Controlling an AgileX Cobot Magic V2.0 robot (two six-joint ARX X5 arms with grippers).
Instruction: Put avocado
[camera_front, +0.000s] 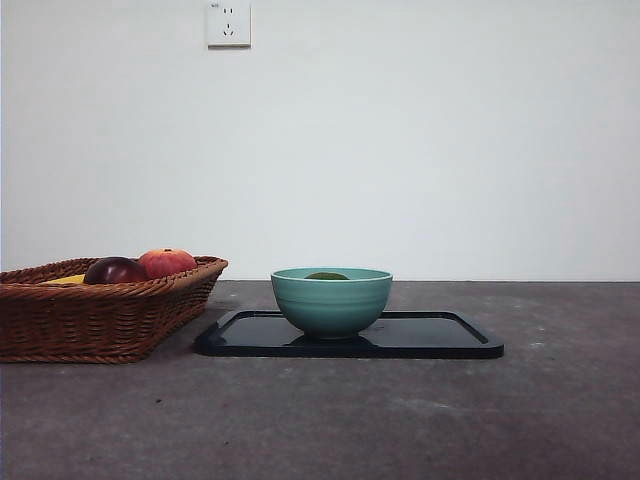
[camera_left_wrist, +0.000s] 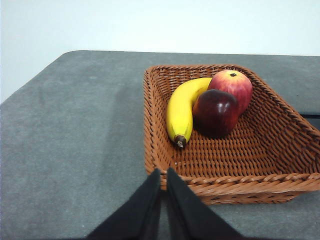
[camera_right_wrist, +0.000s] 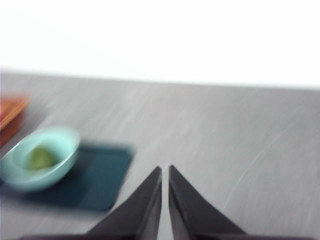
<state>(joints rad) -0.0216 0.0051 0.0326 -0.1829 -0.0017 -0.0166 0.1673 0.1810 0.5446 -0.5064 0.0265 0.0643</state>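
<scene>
The avocado (camera_front: 326, 276) lies inside the teal bowl (camera_front: 331, 303), well apart from both arms. The right end effector (camera_right_wrist: 165, 172) is closed and empty above the bare bench (camera_right_wrist: 225, 135); its view is blurred. The left end effector (camera_left_wrist: 163, 175) is closed and empty beside the wicker basket (camera_left_wrist: 280, 150). The bowl stands on a black tray (camera_front: 440, 335). The basket holds a banana (camera_left_wrist: 181, 107), a maroon fruit (camera_left_wrist: 216, 112) and a red-orange fruit (camera_left_wrist: 232, 85).

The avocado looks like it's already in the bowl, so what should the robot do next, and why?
Probably just keep both arms back and rest. The avocado lies inside the teal bowl on the black tray, and the right gripper is shut, empty and off to the side. The left gripper, also shut, waits by the basket.
</scene>
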